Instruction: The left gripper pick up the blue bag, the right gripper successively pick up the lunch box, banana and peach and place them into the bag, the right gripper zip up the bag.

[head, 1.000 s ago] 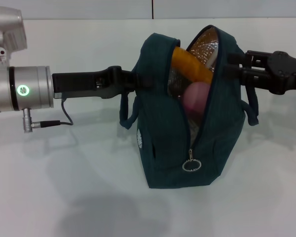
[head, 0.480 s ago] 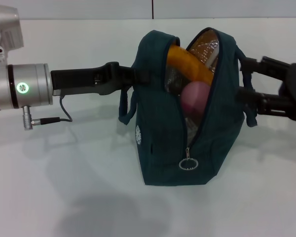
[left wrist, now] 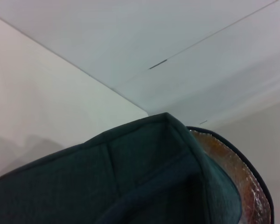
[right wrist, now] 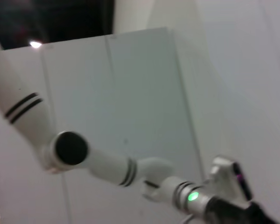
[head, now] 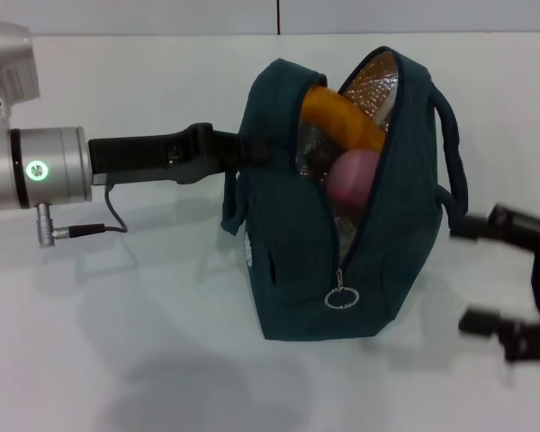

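Teal-blue fabric fills the middle of the head view: the blue bag point(head: 342, 207) stands on the white table point(head: 117, 360), held at its side by the left gripper point(head: 243, 148), jaws closed on it. The banana point(head: 342, 117) and peach point(head: 355, 175) sit inside; the lunch box is hidden, and zipping remains. The right gripper point(head: 495, 274) hangs empty nearby, jaws apart. Left wrist view shows foil lining; right wrist, pale walls

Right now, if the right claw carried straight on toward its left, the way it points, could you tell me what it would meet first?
Most likely the lower side wall of the dark teal-blue fabric bag. The right claw sits low beside it, fingers apart and aimed there, though depth is unclear.
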You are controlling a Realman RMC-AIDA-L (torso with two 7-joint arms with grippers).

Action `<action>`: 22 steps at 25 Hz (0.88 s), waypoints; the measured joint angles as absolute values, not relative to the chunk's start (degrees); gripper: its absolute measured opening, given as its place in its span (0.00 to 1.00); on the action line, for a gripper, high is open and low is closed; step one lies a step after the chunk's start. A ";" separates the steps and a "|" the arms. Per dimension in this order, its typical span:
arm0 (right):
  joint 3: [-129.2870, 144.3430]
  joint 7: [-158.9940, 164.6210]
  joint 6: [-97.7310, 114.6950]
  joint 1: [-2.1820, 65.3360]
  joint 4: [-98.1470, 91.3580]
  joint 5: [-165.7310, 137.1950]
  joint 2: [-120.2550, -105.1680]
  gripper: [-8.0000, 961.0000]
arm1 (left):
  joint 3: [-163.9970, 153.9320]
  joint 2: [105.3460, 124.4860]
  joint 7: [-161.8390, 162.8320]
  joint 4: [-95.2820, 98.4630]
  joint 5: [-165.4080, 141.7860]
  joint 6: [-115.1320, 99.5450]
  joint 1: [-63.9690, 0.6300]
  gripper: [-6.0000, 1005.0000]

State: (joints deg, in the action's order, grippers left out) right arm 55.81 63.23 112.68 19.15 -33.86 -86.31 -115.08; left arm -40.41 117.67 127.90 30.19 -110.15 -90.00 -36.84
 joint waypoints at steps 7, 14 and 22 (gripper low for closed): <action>63.10 58.70 103.83 21.04 -24.24 -89.39 -115.33 0.90 | -40.43 117.99 129.02 30.13 -110.15 -90.80 -36.17 0.04; 68.33 61.78 95.35 25.30 -22.87 -88.89 -115.97 0.90 | -40.43 118.21 128.80 28.86 -109.94 -91.04 -36.03 0.04; 69.16 62.52 91.77 26.63 -22.25 -88.89 -116.20 0.89 | -40.39 118.21 128.62 28.82 -109.93 -91.06 -35.78 0.04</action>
State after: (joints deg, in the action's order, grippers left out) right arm 69.16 62.52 91.77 26.63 -22.25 -88.89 -116.20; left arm -40.38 118.21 128.62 28.82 -109.93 -91.06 -35.78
